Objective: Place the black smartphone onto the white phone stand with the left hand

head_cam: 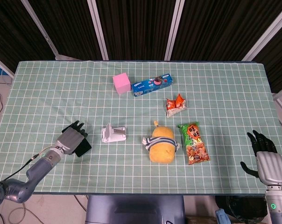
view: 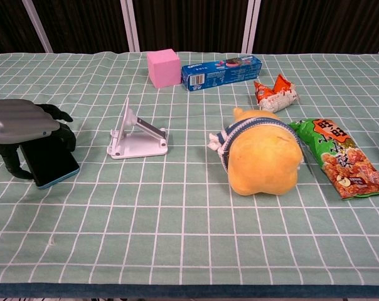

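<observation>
The black smartphone (head_cam: 83, 148) (view: 50, 164) lies on the green checked cloth at the left, its lower edge well back from the table front. My left hand (head_cam: 70, 138) (view: 23, 119) covers its upper part, with the thumb on the left edge and fingers curled against the right edge, gripping it. The white phone stand (head_cam: 113, 134) (view: 136, 138) sits empty just to the right of the phone, a short gap away. My right hand (head_cam: 267, 161) hangs off the table's right front corner, fingers apart and holding nothing; only the head view shows it.
A yellow plush toy (view: 261, 153) and a green snack bag (view: 340, 157) lie right of the stand. Farther back are a pink cube (view: 163, 67), a blue cookie box (view: 221, 71) and a small orange packet (view: 275, 93).
</observation>
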Controlling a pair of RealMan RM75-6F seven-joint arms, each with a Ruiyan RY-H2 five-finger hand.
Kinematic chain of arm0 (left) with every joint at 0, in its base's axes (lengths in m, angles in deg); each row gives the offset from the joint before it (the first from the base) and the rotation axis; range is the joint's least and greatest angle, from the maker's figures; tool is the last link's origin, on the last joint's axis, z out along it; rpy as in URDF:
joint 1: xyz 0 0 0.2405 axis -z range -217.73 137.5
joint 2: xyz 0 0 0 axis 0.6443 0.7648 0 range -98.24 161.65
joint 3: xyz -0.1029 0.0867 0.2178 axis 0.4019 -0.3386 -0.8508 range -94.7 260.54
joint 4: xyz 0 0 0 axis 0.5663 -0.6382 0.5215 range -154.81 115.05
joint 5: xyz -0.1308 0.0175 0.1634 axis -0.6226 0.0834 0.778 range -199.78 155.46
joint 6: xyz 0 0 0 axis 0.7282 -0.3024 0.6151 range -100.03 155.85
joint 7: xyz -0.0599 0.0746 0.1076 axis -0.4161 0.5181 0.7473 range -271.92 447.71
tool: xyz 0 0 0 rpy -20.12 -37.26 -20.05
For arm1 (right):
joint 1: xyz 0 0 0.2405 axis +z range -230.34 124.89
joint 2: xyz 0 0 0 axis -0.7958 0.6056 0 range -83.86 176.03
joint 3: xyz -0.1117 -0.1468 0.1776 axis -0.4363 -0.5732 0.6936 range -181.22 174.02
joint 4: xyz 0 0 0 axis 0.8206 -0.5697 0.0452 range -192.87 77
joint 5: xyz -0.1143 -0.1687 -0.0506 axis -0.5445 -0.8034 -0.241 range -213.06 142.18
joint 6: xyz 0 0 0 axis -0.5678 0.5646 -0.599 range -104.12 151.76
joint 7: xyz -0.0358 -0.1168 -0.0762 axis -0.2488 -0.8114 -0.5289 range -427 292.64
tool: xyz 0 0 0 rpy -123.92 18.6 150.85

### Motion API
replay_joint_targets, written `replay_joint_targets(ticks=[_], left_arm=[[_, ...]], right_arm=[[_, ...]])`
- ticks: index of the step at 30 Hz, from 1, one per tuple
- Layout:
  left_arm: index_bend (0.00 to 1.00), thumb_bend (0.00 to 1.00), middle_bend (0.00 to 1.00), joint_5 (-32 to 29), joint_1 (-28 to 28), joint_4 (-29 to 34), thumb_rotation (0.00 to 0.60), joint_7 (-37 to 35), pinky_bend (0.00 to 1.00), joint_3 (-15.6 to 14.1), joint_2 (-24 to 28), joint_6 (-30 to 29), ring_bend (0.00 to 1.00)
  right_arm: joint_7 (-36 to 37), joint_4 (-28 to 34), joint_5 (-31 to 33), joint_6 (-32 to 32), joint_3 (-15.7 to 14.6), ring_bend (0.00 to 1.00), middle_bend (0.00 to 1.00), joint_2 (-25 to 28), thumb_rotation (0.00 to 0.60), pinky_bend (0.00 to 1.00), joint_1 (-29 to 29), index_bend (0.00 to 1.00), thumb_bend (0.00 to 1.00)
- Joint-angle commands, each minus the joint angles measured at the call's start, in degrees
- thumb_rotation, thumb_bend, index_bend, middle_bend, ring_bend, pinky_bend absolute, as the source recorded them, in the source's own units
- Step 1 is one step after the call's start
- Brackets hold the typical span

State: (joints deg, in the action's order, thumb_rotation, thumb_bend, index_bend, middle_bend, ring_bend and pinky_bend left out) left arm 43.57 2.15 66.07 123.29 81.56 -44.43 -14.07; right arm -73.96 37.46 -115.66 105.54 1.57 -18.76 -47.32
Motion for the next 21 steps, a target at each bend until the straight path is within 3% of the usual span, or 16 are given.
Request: replay_joint_targets(ticks=[1, 7, 21], left_arm=[[0.46, 0.30, 0.48, 0.12, -0.08, 0.06, 0.600, -0.53, 0.05, -0.14, 0.00, -0.44, 0.09], [0.55, 0.37, 0.58, 0.99, -0.22, 0.30, 0.600, -1.82, 0.05, -0.17, 0.26, -1.91, 0.13], [0.63, 0.49, 0.66, 2.51, -1.02, 3.25, 0.600, -4.61, 0.07, 1.41, 3.12, -6.86, 0.18]], right_arm=[[0.02, -0.01, -0.01, 0.00, -0.01, 0.00, 0.00, 0.00, 0.600, 0.12, 0.00, 0.00, 0.34], [0.09, 0.04, -0.02, 0.03, -0.03, 0.00, 0.00, 0.03, 0.600, 0.12, -0.01, 0.00, 0.34], [0.53, 0.00, -0.14, 0.08, -0.10, 0.00, 0.00, 0.08, 0.600, 0.12, -0.05, 0.00, 0.34]])
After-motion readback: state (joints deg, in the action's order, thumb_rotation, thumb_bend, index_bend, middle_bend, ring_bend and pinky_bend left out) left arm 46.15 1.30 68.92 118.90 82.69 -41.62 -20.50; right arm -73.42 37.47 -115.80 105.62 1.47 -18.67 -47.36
